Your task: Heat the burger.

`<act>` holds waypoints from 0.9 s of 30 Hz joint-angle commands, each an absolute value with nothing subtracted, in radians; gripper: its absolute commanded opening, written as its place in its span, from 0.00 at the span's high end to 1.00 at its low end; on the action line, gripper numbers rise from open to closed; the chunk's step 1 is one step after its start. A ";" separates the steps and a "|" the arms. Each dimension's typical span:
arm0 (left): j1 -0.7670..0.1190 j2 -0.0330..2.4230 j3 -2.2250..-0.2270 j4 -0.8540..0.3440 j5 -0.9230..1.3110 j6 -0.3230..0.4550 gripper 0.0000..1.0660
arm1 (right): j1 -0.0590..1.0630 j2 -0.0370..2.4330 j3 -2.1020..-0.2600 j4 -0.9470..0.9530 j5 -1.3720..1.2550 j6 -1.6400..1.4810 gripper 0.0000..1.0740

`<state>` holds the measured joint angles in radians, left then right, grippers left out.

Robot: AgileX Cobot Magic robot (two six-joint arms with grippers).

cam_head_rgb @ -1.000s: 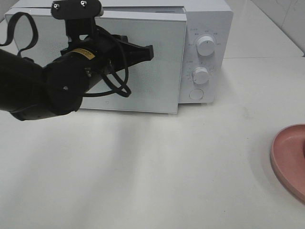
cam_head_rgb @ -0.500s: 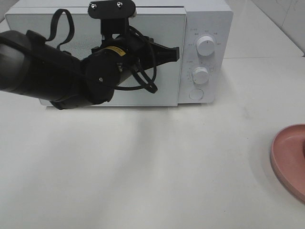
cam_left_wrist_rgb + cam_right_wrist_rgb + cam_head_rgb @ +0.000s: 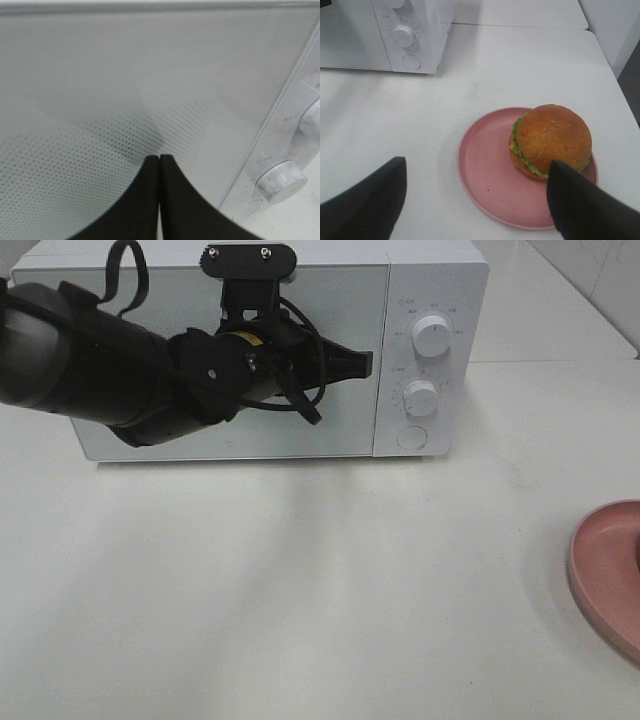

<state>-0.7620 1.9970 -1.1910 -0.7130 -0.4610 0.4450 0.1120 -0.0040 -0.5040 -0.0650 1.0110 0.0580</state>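
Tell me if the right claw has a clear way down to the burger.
Probably yes: the right claw hangs open above the burger on its pink plate, with nothing between them.

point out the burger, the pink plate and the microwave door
burger (image 3: 554, 136), right wrist view, top bun
pink plate (image 3: 487, 170), right wrist view, bare inner surface
microwave door (image 3: 340, 435), exterior high view, lower right panel

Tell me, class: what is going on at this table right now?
The left gripper, shut, is pressed against the microwave door, which looks closed. The burger is not inside; it sits on the pink plate off to the right. The right gripper hangs open above the plate, holding nothing. So the burger is not yet in the microwave and heating has not begun.
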 commanded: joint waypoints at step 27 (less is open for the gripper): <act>-0.859 1.643 -0.934 -0.821 0.070 0.640 0.08 | 0.106 -0.032 -0.501 -0.067 0.996 0.053 0.30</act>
